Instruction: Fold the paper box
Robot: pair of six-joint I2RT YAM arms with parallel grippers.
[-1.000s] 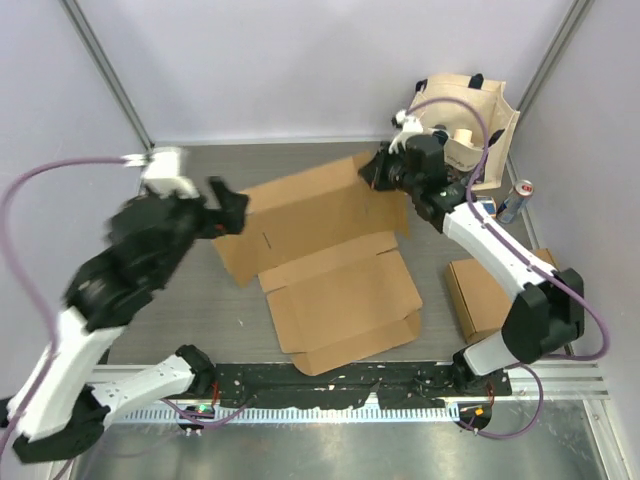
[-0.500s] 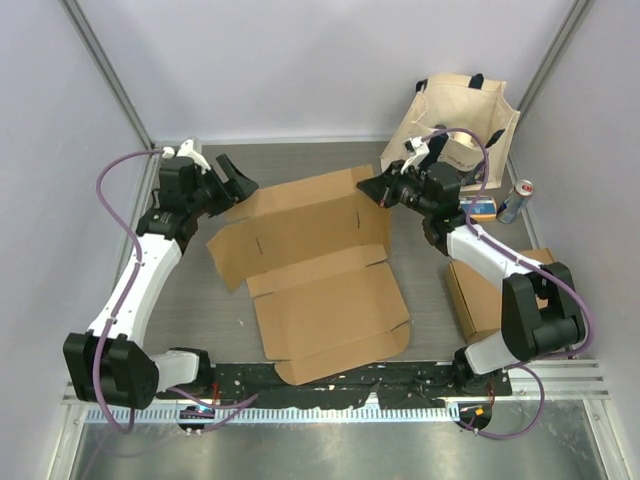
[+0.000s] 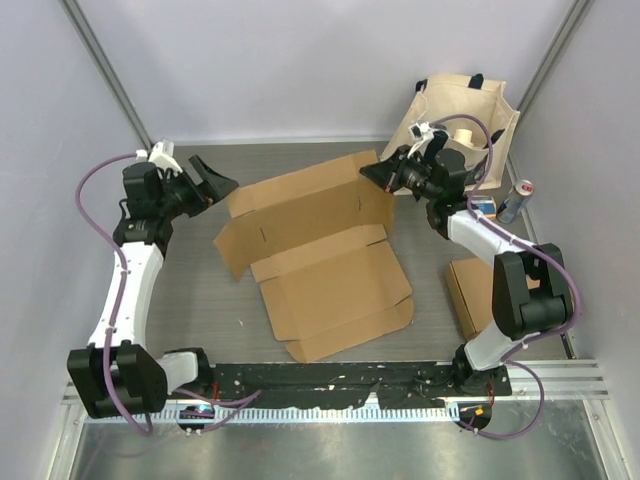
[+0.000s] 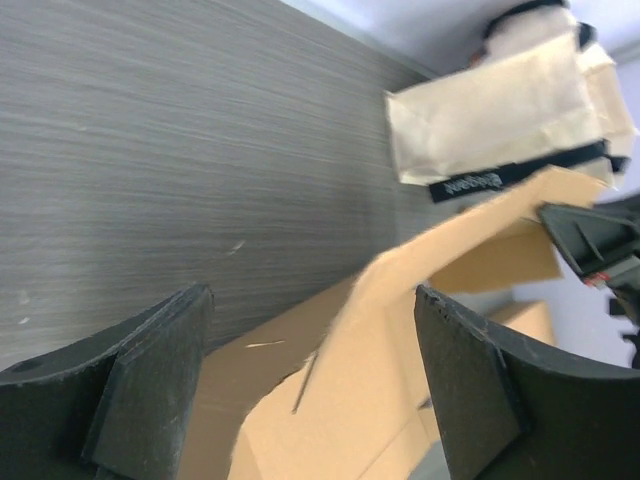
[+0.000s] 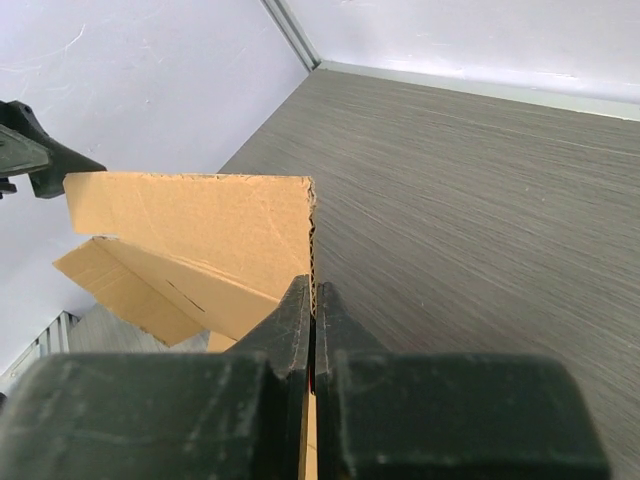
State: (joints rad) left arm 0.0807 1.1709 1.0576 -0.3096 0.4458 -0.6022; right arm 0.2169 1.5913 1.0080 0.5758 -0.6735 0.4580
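Observation:
The paper box (image 3: pixel 320 250) is a flat unfolded sheet of brown cardboard in the middle of the table, its back panel lifted. My right gripper (image 3: pixel 372 175) is shut on that panel's back right corner; the right wrist view shows the corrugated edge (image 5: pixel 313 215) pinched between the closed fingers of the right gripper (image 5: pixel 313 300). My left gripper (image 3: pixel 215 180) is open just off the panel's back left corner. In the left wrist view the cardboard (image 4: pixel 400 330) lies beyond the wide-apart fingers of the left gripper (image 4: pixel 315 380), touching neither.
A beige canvas tote bag (image 3: pixel 465 110) stands at the back right, with a drink can (image 3: pixel 515 200) beside it. A small closed cardboard (image 3: pixel 480 295) box lies by the right arm. White walls close in the back and both sides.
My left arm has swung from up near the camera to the back left and come down beside the box's corner. The right gripper kept its hold and drew the panel slightly back.

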